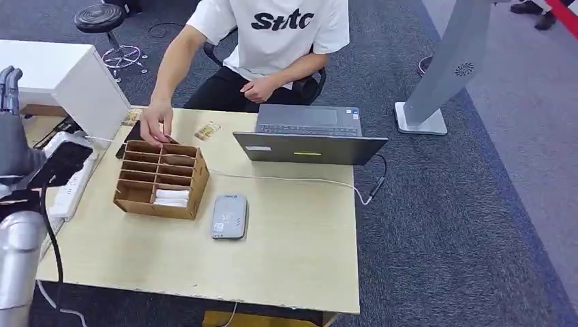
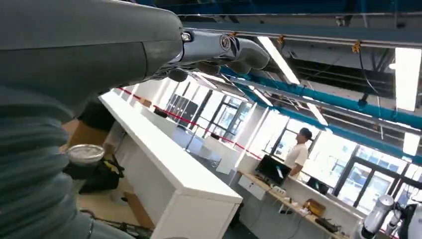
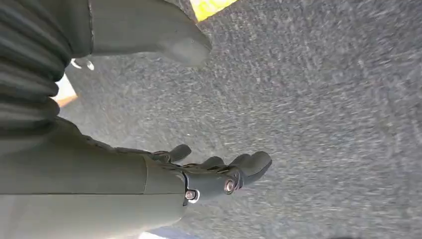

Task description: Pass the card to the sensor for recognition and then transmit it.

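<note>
Head view shows us a light wooden table [image 1: 286, 259] with a cardboard divider box [image 1: 161, 178] near its left side, holding white cards [image 1: 171, 197] in the compartment closest to us. Just beside the box, toward the table's near edge, lies the grey card sensor [image 1: 229, 216], flat and apart from the box. An open laptop [image 1: 310, 134] stands along the far edge, with a white cable [image 1: 286, 179] trailing across the table behind the sensor. A seated person in a white shirt [image 1: 272, 30] reaches one hand [image 1: 156, 121] to the far rim of the box. Two small cards [image 1: 207, 130] lie near the far edge, beside that hand. Our left hand [image 1: 9, 87] is raised at the table's left edge, away from the box; in the left wrist view its fingers [image 2: 234, 50] are loosely curved and hold nothing. Our right hand [image 3: 219, 174] hangs over grey carpet [image 3: 323, 99], its fingers slightly bent, apart and empty.
</note>
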